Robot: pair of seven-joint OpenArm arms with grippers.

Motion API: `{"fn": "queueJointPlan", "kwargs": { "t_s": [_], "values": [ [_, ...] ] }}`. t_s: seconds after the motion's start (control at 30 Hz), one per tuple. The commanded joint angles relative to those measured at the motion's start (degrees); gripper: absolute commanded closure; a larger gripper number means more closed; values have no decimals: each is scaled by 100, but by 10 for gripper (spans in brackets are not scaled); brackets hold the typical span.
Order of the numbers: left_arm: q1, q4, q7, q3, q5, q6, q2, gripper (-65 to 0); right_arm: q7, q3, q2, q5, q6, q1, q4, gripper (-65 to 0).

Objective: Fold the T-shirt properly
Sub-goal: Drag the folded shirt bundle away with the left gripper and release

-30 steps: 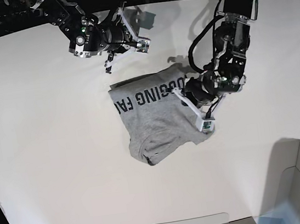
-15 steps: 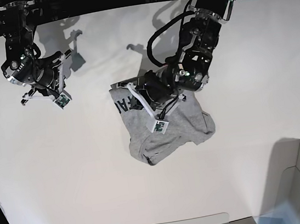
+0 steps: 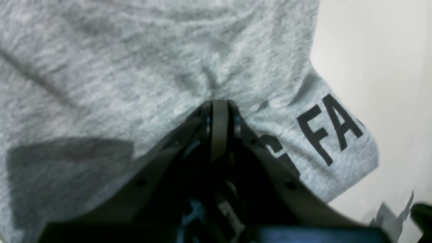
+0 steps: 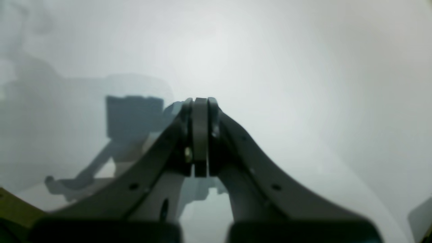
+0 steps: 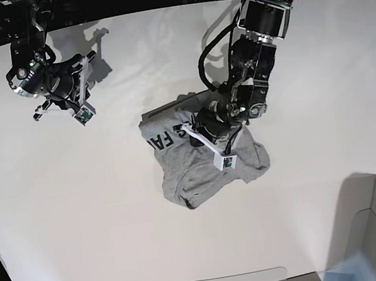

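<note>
- Upper left of the base view: the right gripper (image 5: 87,60) hangs over bare white table (image 5: 57,199), jaws pressed together on nothing.
- Centre: the T-shirt (image 5: 191,168) lies crumpled, lettering showing at its left edge. It looks light, limp and prone to bunching; hems or shoulder seams seem the surest holds.
- Just right of centre: the left gripper (image 3: 219,104) is over the grey cloth, empty, jaws closed.

Bright overhead light; wrist views softly blurred.
</note>
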Motion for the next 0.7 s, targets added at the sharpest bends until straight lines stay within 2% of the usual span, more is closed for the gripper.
{"fn": "queueJointPlan", "kwargs": {
  "t_s": [0.0, 0.07, 0.17, 0.27, 0.4, 0.57, 0.67],
  "values": [
    [190, -161, 237, -3, 168, 130, -280, 0, 75, 54, 79, -18, 24, 66, 90, 0],
    [393, -196, 220, -3, 168, 130, -675, 0, 75, 54, 79, -18, 24, 74, 90, 0],
    [621, -188, 176, -12, 168, 112, -1449, 0, 75, 28, 79, -18, 24, 145, 81, 0],
    [815, -196, -114, -12, 159, 112, -2179, 0, 75, 19, 44, -18, 24, 180, 90, 0],
    [903, -205, -228, -12, 159, 104, -2917, 0, 67, 10, 26, -18, 24, 224, 81, 0],
    [867, -205, -237, -47, 159, 104, -3418, 0, 67, 10, 18, -18, 24, 233, 81, 0],
    [859, -170, -237, -56, 159, 104, -3524, 0, 67, 10, 18, -18, 24, 206, 90, 0]
  ]
}}
